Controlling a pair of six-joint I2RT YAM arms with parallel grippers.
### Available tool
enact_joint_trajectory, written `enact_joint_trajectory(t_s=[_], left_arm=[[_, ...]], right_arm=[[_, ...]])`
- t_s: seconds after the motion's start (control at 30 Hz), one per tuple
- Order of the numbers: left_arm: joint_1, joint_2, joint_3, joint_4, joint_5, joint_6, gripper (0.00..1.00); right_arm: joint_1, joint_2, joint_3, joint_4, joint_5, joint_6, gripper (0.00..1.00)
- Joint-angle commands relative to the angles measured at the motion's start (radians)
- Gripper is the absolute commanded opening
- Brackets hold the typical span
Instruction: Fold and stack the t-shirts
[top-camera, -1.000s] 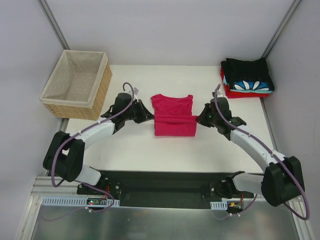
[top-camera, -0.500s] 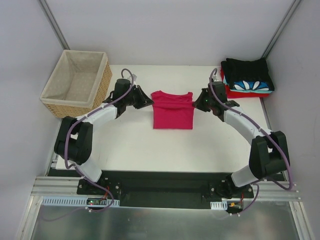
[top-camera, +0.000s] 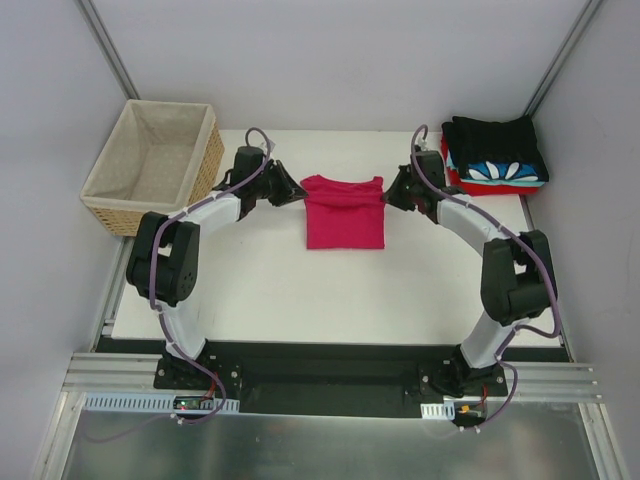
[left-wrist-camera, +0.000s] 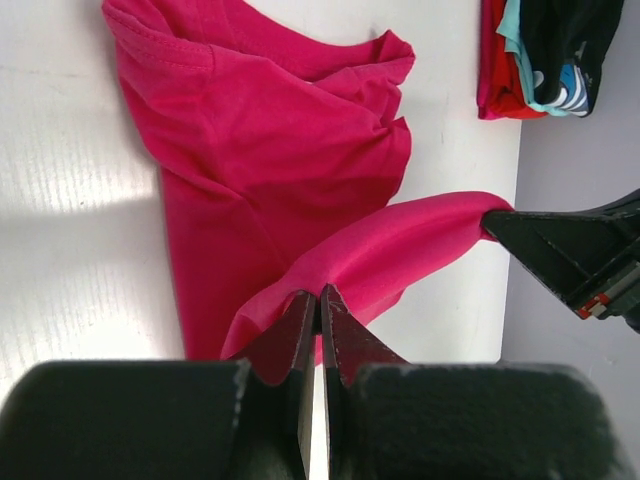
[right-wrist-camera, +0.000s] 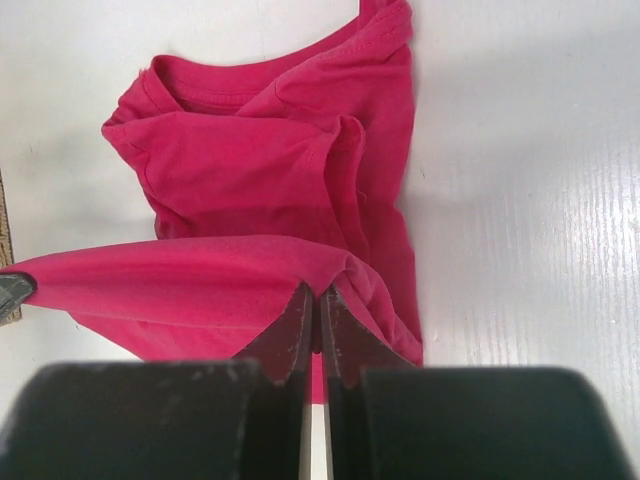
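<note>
Looking down from above, we see the crimson-pink tee (top-camera: 345, 215) lying partly folded on the far middle of the white table (top-camera: 300, 290). The left gripper (top-camera: 298, 191) meets its left edge and the right gripper (top-camera: 388, 196) its right edge. A stack of folded shirts (top-camera: 495, 160) sits in the far right corner, and a wicker basket (top-camera: 205, 175) stands far left. In the left wrist view, we see its jaws clamped on a lifted band of the tee, stretched across to the right gripper. In the right wrist view, we see its jaws pressed together on that same raised band.
</note>
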Motion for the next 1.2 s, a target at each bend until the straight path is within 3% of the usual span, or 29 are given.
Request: enact_joint_trajectory(t_s=[0.0,0.6,1.17], left_arm=[[0.013,-0.033,0.061,0.008,0.011,0.021,0.0],[0.012,-0.247,0.056,0.006,0.047,-0.012,0.0],[0.012,-0.103,0.099,0.017,0.047,-0.007,0.0]], right_arm=[[-0.01,-0.032,0.052,0.054,-0.004,-0.012,0.01],[0.009,-0.285,0.078,-0.02,0.027,-0.077,0.01],[0.015,-0.11,0.089,0.019,0.025,-0.058,0.01]])
